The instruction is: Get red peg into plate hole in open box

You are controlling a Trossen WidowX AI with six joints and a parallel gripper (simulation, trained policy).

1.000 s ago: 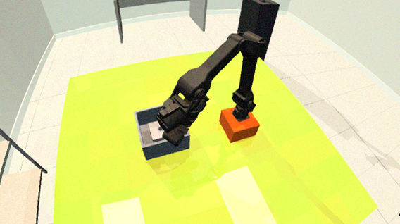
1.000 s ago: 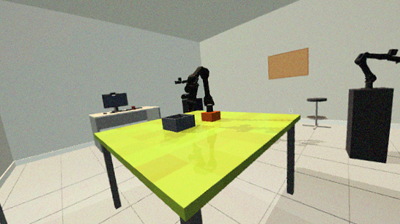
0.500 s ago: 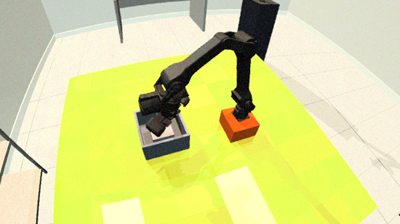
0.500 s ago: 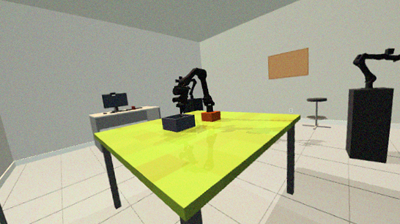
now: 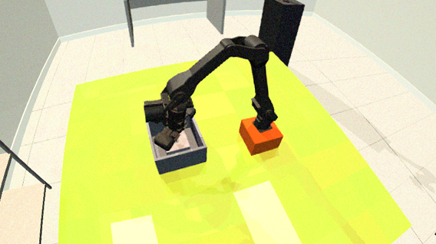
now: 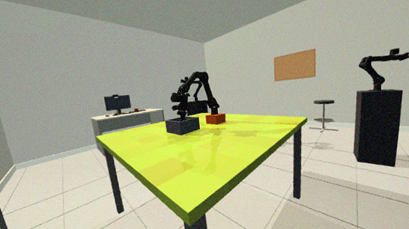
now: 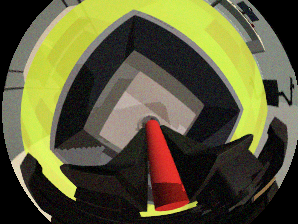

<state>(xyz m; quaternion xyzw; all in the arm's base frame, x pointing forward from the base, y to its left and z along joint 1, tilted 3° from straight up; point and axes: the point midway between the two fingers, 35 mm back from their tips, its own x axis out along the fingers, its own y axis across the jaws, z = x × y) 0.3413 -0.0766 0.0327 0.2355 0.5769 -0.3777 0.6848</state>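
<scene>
My gripper (image 5: 173, 135) (image 6: 183, 116) (image 7: 153, 130) is shut on the red peg (image 7: 162, 160), with a dark finger on either side of it in the wrist view. The fingers reach down into the open grey box (image 5: 182, 164) (image 6: 173, 127) (image 7: 165, 37). The pale plate (image 5: 181, 144) (image 7: 125, 112) lies at the box's bottom. In the wrist view the peg's far end covers most of the hole (image 7: 142, 123). Whether the tip is in the hole or just above it I cannot tell. The peg is hidden in the top and exterior views.
The arm stands on an orange block (image 5: 266, 145) (image 6: 215, 119) beside the box, on the yellow-green table (image 5: 216, 203) (image 6: 195, 175). The box's raised walls surround the fingers. A black pedestal (image 5: 281, 25) with another arm stands behind the table.
</scene>
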